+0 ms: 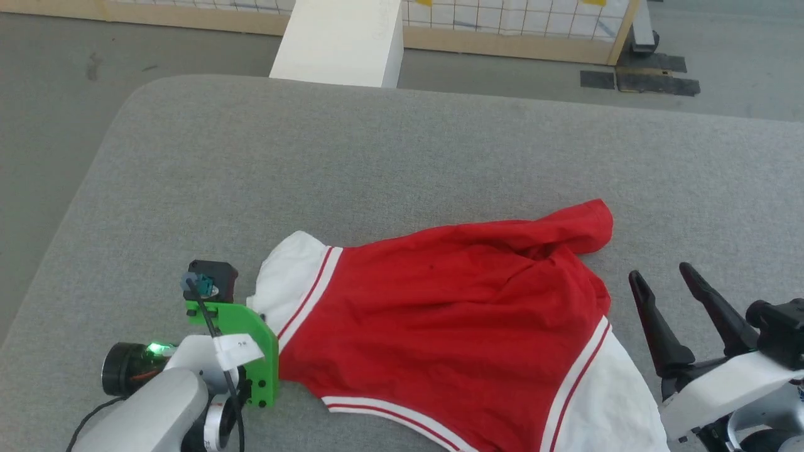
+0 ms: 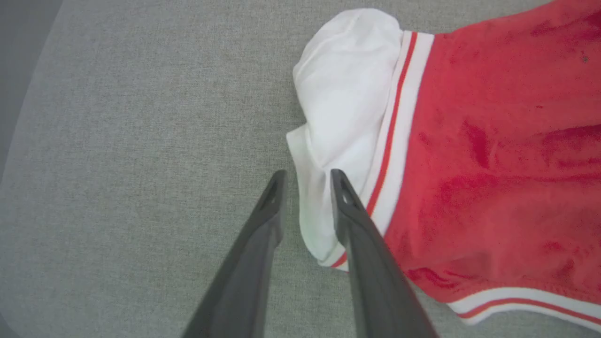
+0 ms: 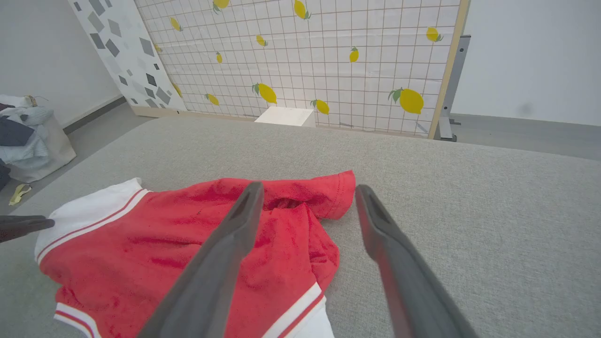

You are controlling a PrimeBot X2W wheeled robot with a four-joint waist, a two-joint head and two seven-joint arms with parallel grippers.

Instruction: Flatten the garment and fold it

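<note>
Jersey [image 1: 452, 301] rumpled on grey pad [image 1: 377, 157], white box [image 1: 342, 41] beyond. L gripper [image 2: 307, 172] narrow at white sleeve [image 2: 342, 80], grip unclear; R gripper [image 1: 659, 271] wide, empty. Other sleeve [image 1: 603, 402] cut off

Head camera looks steeply down from above onto the grey desk [image 1: 440, 138] and red shirt [image 1: 452, 314]. Left wrist camera hangs close over the shirt's white sleeve [image 2: 347, 94], facing down at a slant. Right wrist camera sits low, facing across the desk toward a lemon-patterned screen [image 3: 328, 61]. All share the shirt.
</note>
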